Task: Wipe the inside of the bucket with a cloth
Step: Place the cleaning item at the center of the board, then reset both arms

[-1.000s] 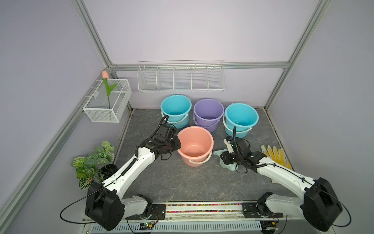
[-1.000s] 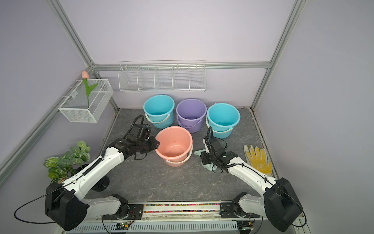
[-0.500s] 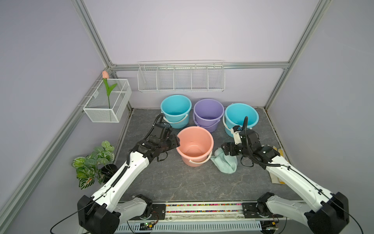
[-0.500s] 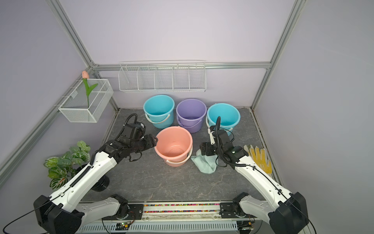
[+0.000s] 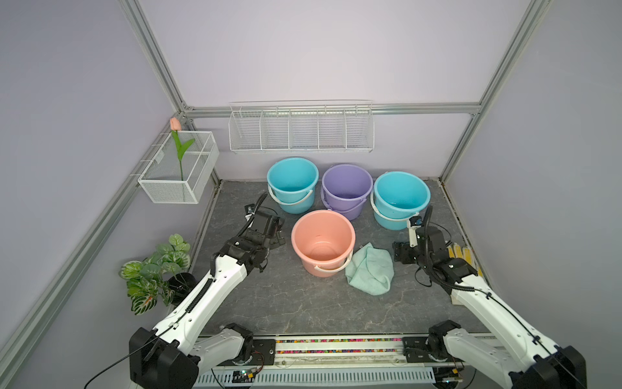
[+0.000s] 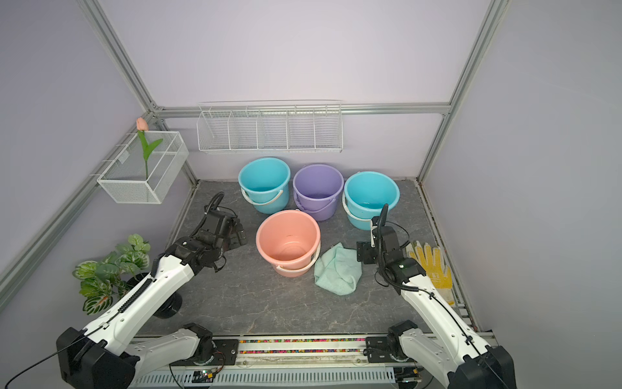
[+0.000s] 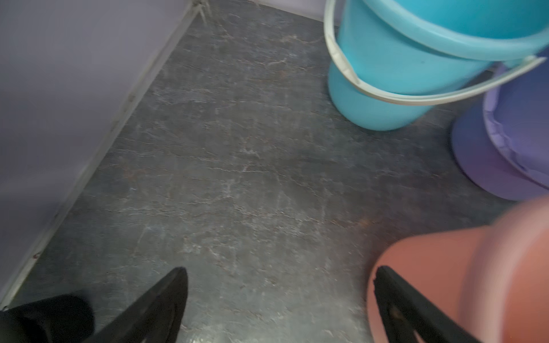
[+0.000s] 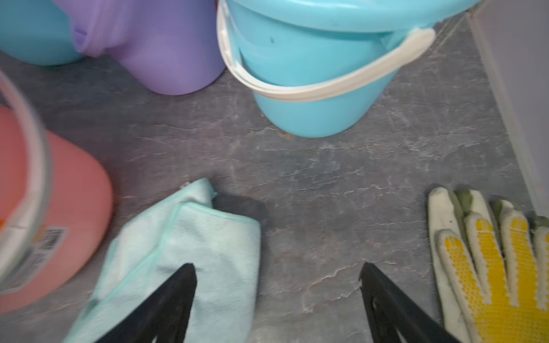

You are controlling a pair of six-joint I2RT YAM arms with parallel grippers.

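Observation:
The pink bucket [image 5: 319,267] [image 6: 286,266] stands upright and empty in front of the other buckets. The mint-green cloth [image 5: 370,269] [image 6: 338,269] [image 8: 184,237] lies crumpled on the floor, against the bucket's right side. My right gripper [image 5: 402,252] [image 6: 365,252] [image 8: 277,265] hangs open just right of the cloth, holding nothing; one fingertip hovers over the cloth's edge. My left gripper [image 5: 277,237] [image 6: 239,232] [image 7: 280,270] is open and empty, a short way left of the pink bucket [image 7: 445,282].
Two blue buckets [image 5: 292,182] [image 5: 400,198] and a purple one [image 5: 346,188] stand behind. A yellow-and-white glove [image 6: 432,266] [image 8: 490,267] lies by the right wall. A potted plant [image 5: 154,269] sits front left. A wire basket [image 5: 178,168] and wire shelf [image 5: 301,128] hang on the walls.
Both grippers have opened wide. The left one has drawn back from the pink bucket's rim. The right one has let go of the cloth and moved right; the cloth rests on the floor.

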